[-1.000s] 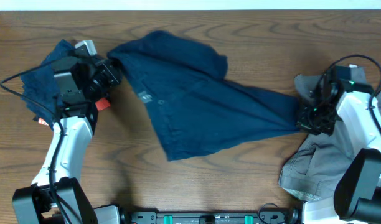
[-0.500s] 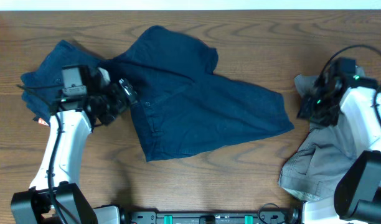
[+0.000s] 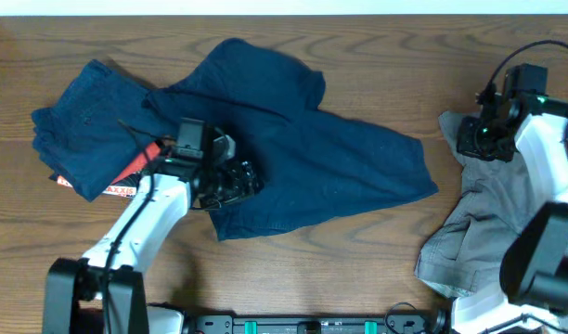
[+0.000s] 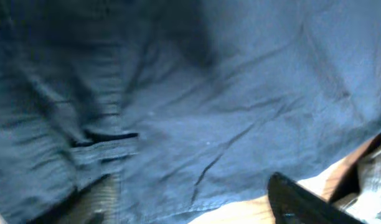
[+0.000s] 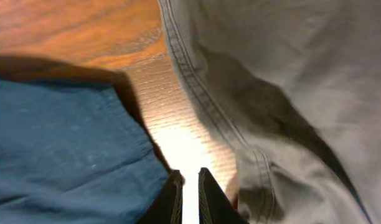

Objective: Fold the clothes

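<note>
The dark blue garment (image 3: 303,158) is lying spread across the middle of the overhead frame. Its broader end is reaching toward the upper left and a narrower end toward the right. The left gripper (image 3: 236,178) is hanging over the garment's lower left part, near the hem. In the left wrist view blue fabric is filling almost the whole frame. Its fingers (image 4: 296,199) are showing dark at the lower left and lower right, set wide apart. That picture is blurred, so the gripper seems to be holding nothing, though I cannot tell whether its tips are touching the cloth.

A folded blue garment (image 3: 84,121) is sitting in the upper left of the overhead frame, with a red and white tag (image 3: 126,181) poking out at its lower edge.

The right gripper (image 3: 474,139) is hanging at the upper right, over the top edge of the grey garment (image 3: 470,241), which is lying crumpled down the right side. In the right wrist view its two fingers are standing almost together at bottom centre, gripping nothing. The wooden table (image 5: 172,134) is showing as a bare strip between the blue cloth on the left and the grey seam on the right.
</note>
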Robot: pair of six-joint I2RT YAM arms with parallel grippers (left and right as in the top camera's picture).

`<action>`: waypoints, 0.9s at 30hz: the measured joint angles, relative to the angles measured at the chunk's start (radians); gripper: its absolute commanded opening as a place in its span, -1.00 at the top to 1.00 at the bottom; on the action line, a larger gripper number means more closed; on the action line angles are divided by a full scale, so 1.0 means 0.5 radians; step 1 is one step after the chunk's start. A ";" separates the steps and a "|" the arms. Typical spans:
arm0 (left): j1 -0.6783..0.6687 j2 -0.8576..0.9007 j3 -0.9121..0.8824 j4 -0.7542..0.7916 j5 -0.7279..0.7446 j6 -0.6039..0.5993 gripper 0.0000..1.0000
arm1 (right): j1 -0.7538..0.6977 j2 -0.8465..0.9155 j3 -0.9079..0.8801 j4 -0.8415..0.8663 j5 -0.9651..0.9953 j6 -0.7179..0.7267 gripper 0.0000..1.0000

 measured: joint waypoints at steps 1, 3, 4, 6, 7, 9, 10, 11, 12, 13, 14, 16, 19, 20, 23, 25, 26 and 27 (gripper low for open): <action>-0.031 0.027 -0.002 0.014 -0.007 0.002 -0.28 | 0.000 0.037 -0.001 0.019 -0.001 -0.008 0.81; -0.089 0.088 -0.002 0.039 -0.013 0.010 -0.22 | 0.000 0.121 -0.002 0.056 0.004 -0.023 0.81; -0.113 0.121 -0.002 0.045 -0.014 0.009 -0.20 | 0.000 0.161 -0.002 0.073 0.006 -0.031 0.82; -0.146 0.182 -0.002 0.047 -0.014 0.011 -0.17 | -0.001 0.241 -0.002 0.106 0.009 -0.045 0.85; -0.154 0.215 -0.002 0.043 -0.014 0.010 -0.17 | -0.001 0.284 -0.002 0.117 0.019 -0.049 0.87; -0.156 0.280 -0.002 0.022 -0.014 0.002 -0.17 | -0.002 0.360 -0.003 0.129 0.082 -0.047 0.90; -0.156 0.312 -0.002 0.001 -0.014 0.001 -0.17 | -0.007 0.397 -0.003 0.137 0.132 -0.035 0.92; -0.155 0.343 -0.002 -0.024 -0.010 0.002 -0.17 | -0.017 0.433 -0.003 0.145 0.195 -0.010 0.92; -0.152 0.347 0.007 -0.043 -0.003 -0.002 -0.17 | -0.032 0.460 -0.005 0.152 0.266 0.029 0.92; -0.152 0.355 0.012 -0.059 0.002 -0.004 -0.17 | -0.058 0.470 -0.002 0.168 0.342 0.091 0.89; -0.152 0.360 0.018 -0.086 0.004 -0.004 -0.17 | -0.089 0.470 -0.002 0.195 0.420 0.140 0.86; -0.152 0.367 0.022 -0.142 0.019 -0.004 -0.17 | -0.185 0.471 -0.005 0.261 0.540 0.225 0.80; -0.152 0.373 0.022 -0.246 0.032 -0.004 -0.18 | -0.350 0.473 -0.002 0.331 0.642 0.308 0.77; -0.152 0.376 0.023 -0.288 0.034 -0.003 -0.18 | -0.414 0.473 0.002 0.333 0.665 0.342 0.74; -0.140 0.388 0.020 -0.454 0.024 0.004 -0.18 | -0.610 0.473 0.031 0.330 0.702 0.445 0.63; -0.119 0.400 0.013 -0.582 -0.012 0.005 -0.18 | -0.732 0.473 0.061 0.328 0.671 0.487 0.55; -0.098 0.407 0.011 -0.653 -0.059 0.005 -0.18 | -0.787 0.473 0.079 0.330 0.618 0.488 0.49; -0.078 0.413 0.007 -0.713 -0.092 0.006 -0.18 | -0.838 0.473 0.098 0.339 0.517 0.473 0.45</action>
